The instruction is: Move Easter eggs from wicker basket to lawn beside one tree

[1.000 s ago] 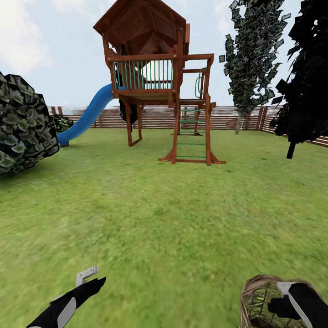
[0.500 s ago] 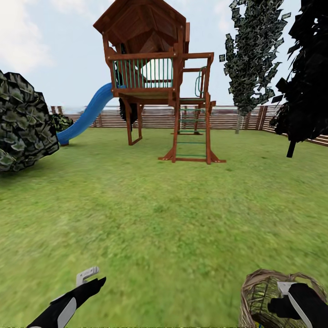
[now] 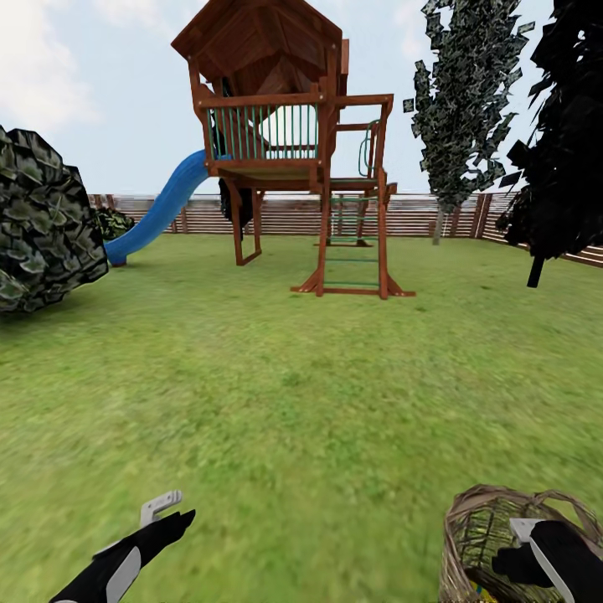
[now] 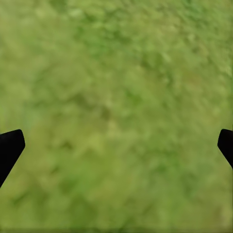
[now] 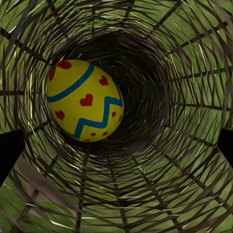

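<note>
Here we are on the lawn point(image 3: 318, 402), wide and mottled green, running out to the brown slat fence point(image 3: 419, 216) at the far edge. Standing far and centre is the wooden play tower point(image 3: 285, 142), its blue slide point(image 3: 159, 213) curling down to the left. A dark leafy bush point(image 3: 42, 226) sits on the left, a narrow columnar tree point(image 3: 465, 100) rises far right, and an almost black tree point(image 3: 565, 142) stands beside it at the right edge.

Down in the near right corner is the wicker basket point(image 3: 477, 536), resting on the grass, and the right gripper point(image 3: 536, 557) hangs right over its mouth. Looking from the right wrist, straight down the woven walls point(image 5: 160, 194), there's one Easter egg point(image 5: 85, 100) lying at the bottom against the side: yellow, blue zigzag band, red hearts and spots. Other eggs, I can't make out. That claw's dark fingertips point(image 5: 9, 150) sit at the very edges of the wrist picture, so it's spread wide and holding nothing.

Near left, the left gripper point(image 3: 167, 507) hovers over bare grass, well apart from the basket. From its wrist camera its fingertips point(image 4: 9, 145) also stand wide, nothing between them but blurred turf point(image 4: 116, 111).
</note>
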